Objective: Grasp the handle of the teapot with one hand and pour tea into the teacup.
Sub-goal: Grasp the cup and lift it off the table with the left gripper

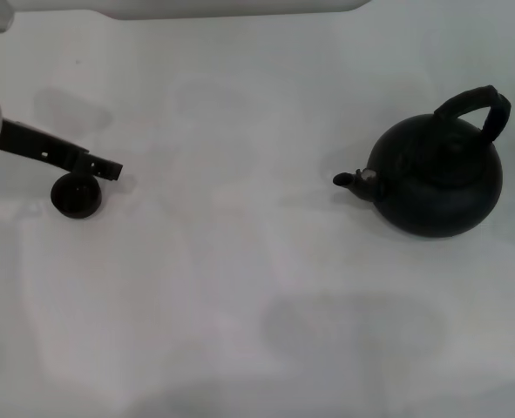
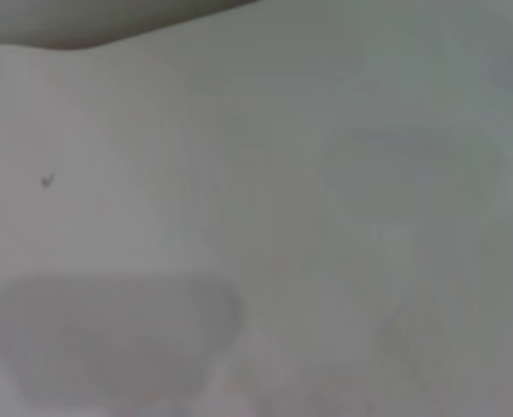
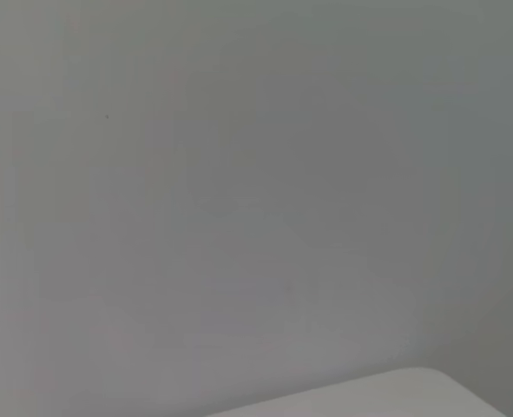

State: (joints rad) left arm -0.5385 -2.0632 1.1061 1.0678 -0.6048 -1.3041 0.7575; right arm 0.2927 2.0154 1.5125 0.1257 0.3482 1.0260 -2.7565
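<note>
Teapot (image 1: 436, 178), upright on the counter (image 1: 240, 287), spout toward the teacup (image 1: 75, 194); handle (image 1: 477, 106) arched above, ungrasped. The teacup sits directly beneath the left gripper (image 1: 100, 165), well apart from the teapot. Whether that gripper is open cannot be told (only a dark finger bar shows); the right gripper is out of view. Step judged: approach, nothing held. Next move calls for a gripper closing around the teacup.

The left end effector (image 1: 100, 167) overlaps the teacup (image 1: 74, 195) rim, its arm cut off at the edge.
</note>
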